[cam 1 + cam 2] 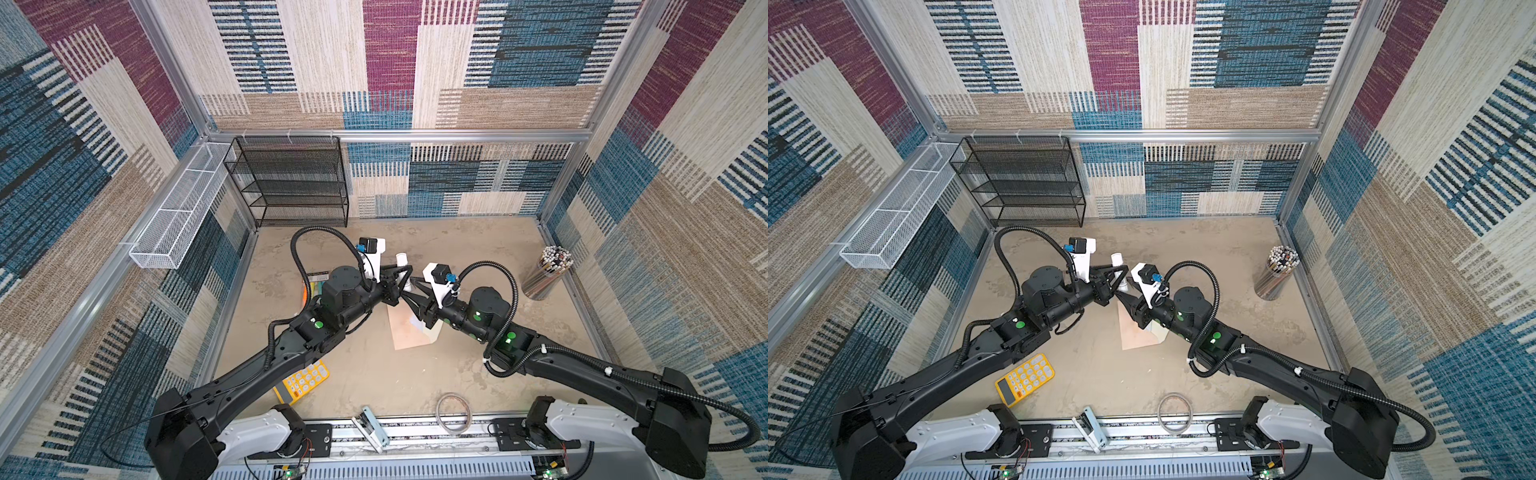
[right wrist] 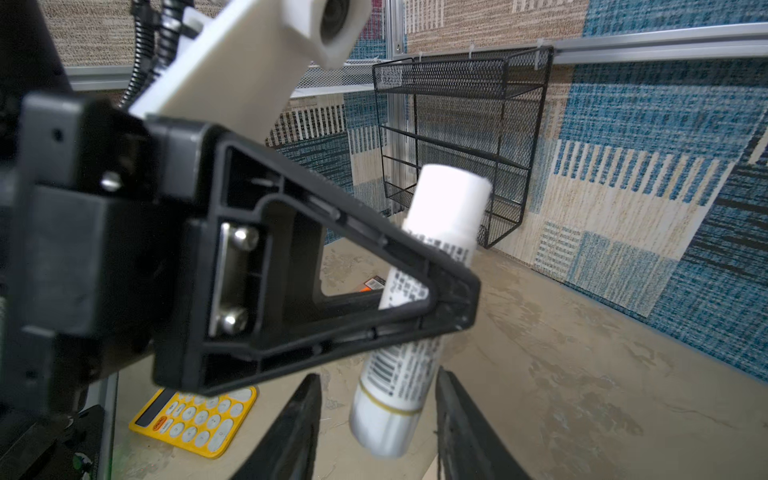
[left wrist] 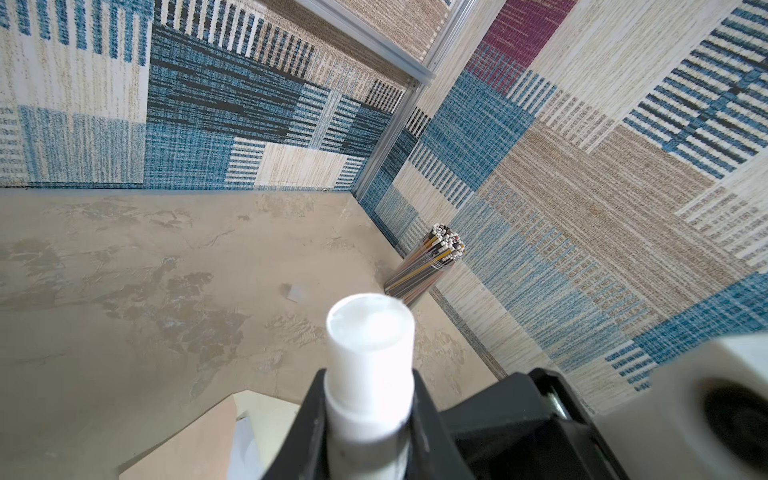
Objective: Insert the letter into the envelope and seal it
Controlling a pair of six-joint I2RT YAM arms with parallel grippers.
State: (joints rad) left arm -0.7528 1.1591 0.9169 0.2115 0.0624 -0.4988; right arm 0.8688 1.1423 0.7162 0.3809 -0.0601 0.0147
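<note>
I'm clamping the glue stick point(image 3: 370, 345) in my left gripper point(image 3: 370, 399), centring the released right gripper point(image 2: 378, 428) squarely around, probably, its cap.

Envelope point(image 1: 406, 332) central, calculator point(image 1: 1025, 379) front-left, pencil holder point(image 1: 548, 274) far right, rack point(image 1: 291, 183) behind-left.

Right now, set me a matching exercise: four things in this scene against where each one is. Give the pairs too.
1. glue stick
2. calculator
3. pencil cup
4. black mesh shelf

A. against the back wall
B. gripped in the left tool
C. standing by the right wall
D. flat on the table, front left

Pairs: 1-B, 2-D, 3-C, 4-A
</note>
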